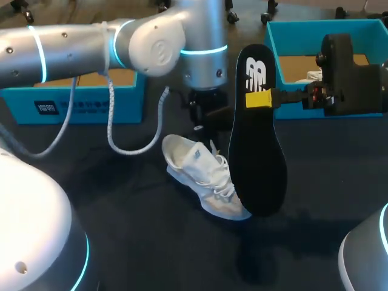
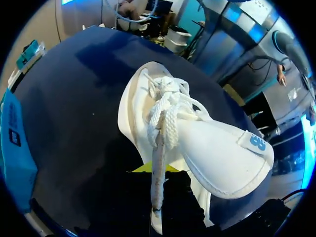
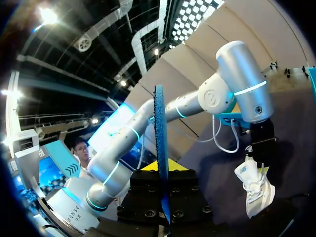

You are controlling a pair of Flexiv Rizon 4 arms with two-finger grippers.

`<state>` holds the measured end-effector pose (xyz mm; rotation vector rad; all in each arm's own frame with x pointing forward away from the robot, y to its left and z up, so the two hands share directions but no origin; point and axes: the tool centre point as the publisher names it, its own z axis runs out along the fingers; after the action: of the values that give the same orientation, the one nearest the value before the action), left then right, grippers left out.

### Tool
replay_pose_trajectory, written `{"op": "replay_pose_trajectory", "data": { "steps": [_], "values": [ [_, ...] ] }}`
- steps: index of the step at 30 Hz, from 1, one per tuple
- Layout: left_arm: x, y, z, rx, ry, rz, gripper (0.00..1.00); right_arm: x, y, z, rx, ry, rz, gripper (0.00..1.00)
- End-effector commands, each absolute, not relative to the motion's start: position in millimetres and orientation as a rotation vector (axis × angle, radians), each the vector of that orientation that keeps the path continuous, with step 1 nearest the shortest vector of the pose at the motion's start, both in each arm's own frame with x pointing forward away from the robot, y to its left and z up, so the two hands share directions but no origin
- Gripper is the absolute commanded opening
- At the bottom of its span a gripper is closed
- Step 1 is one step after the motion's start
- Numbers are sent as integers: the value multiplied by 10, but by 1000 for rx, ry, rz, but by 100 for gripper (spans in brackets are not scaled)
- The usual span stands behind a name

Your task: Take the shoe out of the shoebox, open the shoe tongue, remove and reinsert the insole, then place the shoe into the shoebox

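Black insole (image 1: pixel 257 151) hangs lengthwise from the right gripper (image 1: pixel 259 99), whose fingers are pinched on it near its upper end. Below and beside that gripper the white shoe (image 1: pixel 203 176) lies on the dark table (image 1: pixel 139 236), tongue folded out. The left gripper (image 2: pixel 157 170) is clamped on the shoe's upper edge. A blue shoebox (image 1: pixel 303 25) sits just behind the right gripper

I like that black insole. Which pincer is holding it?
The right pincer: it grips the black insole, while the left pincer is at the white shoe.
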<state>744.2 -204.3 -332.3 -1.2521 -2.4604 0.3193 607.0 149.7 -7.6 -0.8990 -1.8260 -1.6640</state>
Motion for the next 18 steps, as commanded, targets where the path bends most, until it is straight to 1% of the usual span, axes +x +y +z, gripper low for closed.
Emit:
{"op": "replay_pose_trajectory", "data": {
  "steps": [1,17,18],
  "values": [
    [7425,-2091,-3212,-1624,-2311,93,0,6072,1519,-82,-902,-1826,-1664,0],
    [7413,-2092,-3214,-1633,-2291,94,0,6072,1519,-82,-902,-1826,-1664,0],
    [7407,-2090,-3226,-1653,-2263,47,0,6072,1519,-82,-902,-1826,-1664,0]
  ]
}}
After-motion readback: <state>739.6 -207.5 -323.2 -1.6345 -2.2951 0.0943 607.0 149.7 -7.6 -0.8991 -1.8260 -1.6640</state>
